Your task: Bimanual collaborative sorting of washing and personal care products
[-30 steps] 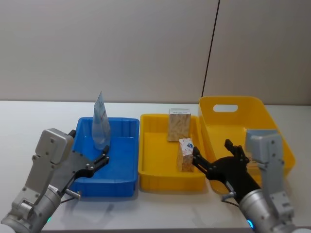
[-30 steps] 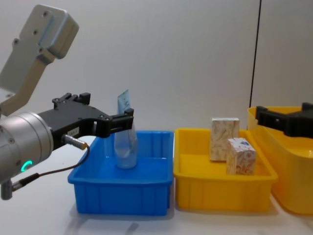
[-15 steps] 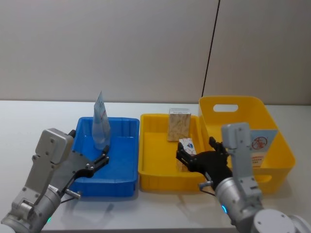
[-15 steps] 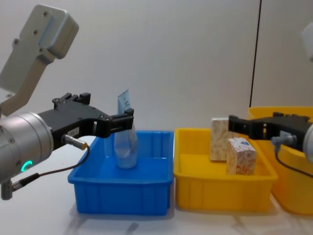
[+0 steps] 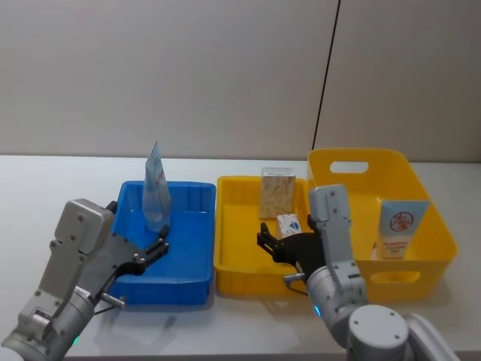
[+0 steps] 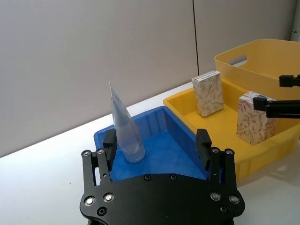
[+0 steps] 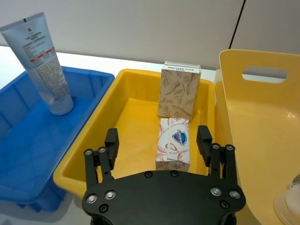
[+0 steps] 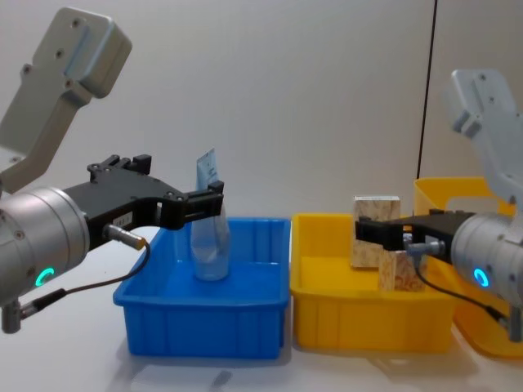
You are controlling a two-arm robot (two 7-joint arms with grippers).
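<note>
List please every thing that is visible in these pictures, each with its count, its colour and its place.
small tube: 1, light blue, upright on its cap in the blue bin.
large tube: 1, light blue with a red circle logo, upright in the deep yellow bin.
boxes: 2, cardboard with speckled print, both upright in the yellow tray; tall box at the back, short box nearer the front.
blue bin: 1, blue, on the table's left.
yellow tray: 1, yellow, in the middle.
deep yellow bin: 1, yellow, with a handle slot, on the right.
table: 1, white.
left gripper: 1, black, open, at the blue bin's near side.
right gripper: 1, black, open, over the yellow tray, either side of the short box.
</note>
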